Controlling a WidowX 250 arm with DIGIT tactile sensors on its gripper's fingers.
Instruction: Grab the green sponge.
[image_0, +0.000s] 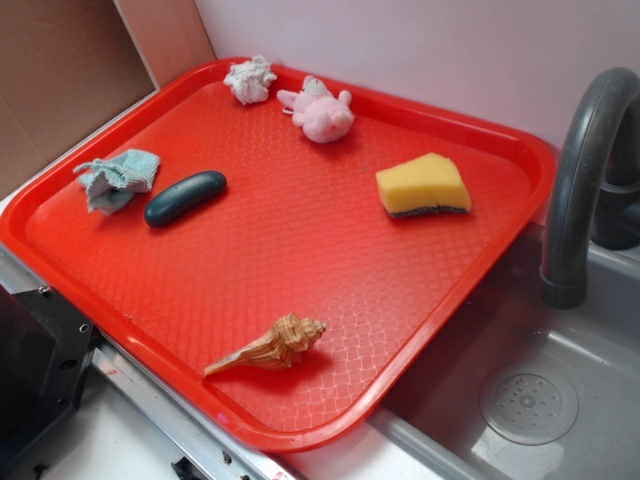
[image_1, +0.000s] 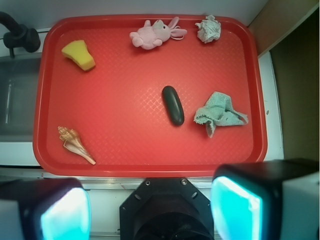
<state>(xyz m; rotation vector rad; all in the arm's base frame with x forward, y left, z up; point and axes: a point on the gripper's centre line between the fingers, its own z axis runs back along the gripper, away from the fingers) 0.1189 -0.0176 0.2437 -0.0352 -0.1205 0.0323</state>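
Observation:
The green sponge (image_0: 424, 186) is a yellow foam wedge with a thin dark scouring layer along its lower face; it lies flat on the right side of the red tray (image_0: 300, 420). From the wrist view the sponge (image_1: 79, 54) sits in the tray's upper left corner. My gripper (image_1: 150, 210) hovers high above the tray's near edge, far from the sponge. Its two cyan pads (image_1: 235, 210) stand wide apart with nothing between them. The gripper does not show in the exterior view.
On the tray also lie a dark teal pebble (image_0: 185, 197), a pale teal rag (image_0: 118, 178), a pink plush toy (image_0: 320, 112), a crumpled white wad (image_0: 249, 79) and a seashell (image_0: 272, 345). A grey tap (image_0: 585, 170) and sink (image_0: 530, 405) stand right of the tray.

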